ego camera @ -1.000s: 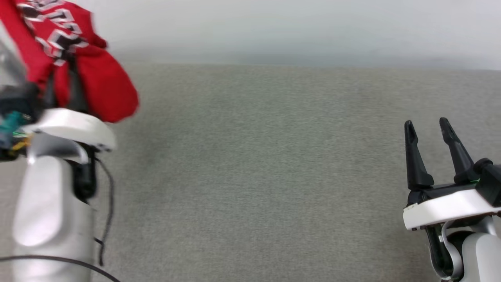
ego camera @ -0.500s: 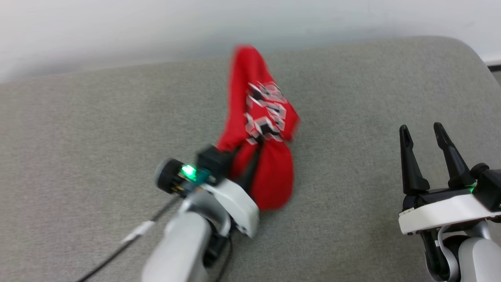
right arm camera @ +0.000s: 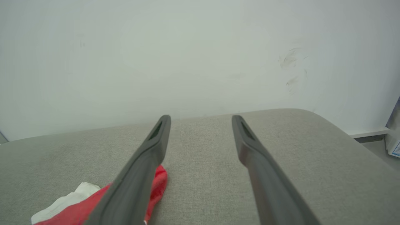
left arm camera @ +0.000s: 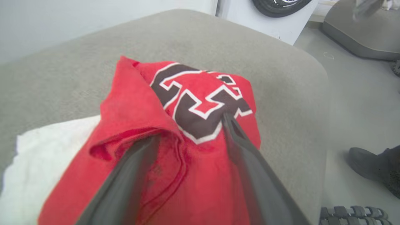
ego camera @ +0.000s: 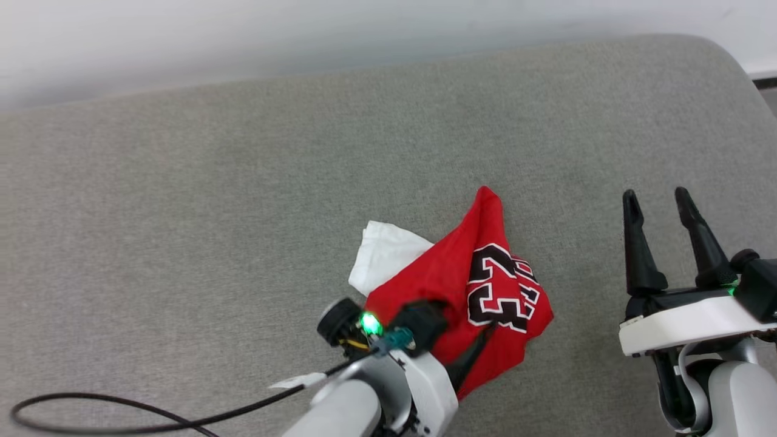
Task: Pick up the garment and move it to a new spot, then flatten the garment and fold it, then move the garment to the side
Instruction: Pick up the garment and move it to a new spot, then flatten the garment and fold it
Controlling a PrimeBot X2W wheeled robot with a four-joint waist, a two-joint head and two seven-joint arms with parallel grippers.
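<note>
— Where do we stand?

— The garment (ego camera: 452, 285) lies crumpled on the grey cushion (ego camera: 182, 212), toward our side. Our left tool (left arm camera: 191, 126) is spread open over it, its fingers (left arm camera: 250, 162) resting in the red cloth. Our right tool (ego camera: 655, 194) stands open and empty, well apart from it.

— What could go wrong?

— We judge that a fold could catch on a left finger as we lift away, dragging the heap. The cable (ego camera: 121, 419) might snag too.

— Do our views differ?

— The left wrist view shows cloth bunched between the fingers, and a dark shoe (left arm camera: 372, 165) on the floor (left arm camera: 359, 103) beyond the cushion's end. The head view shows the white part (ego camera: 385, 255) sticking out leftward.
</note>
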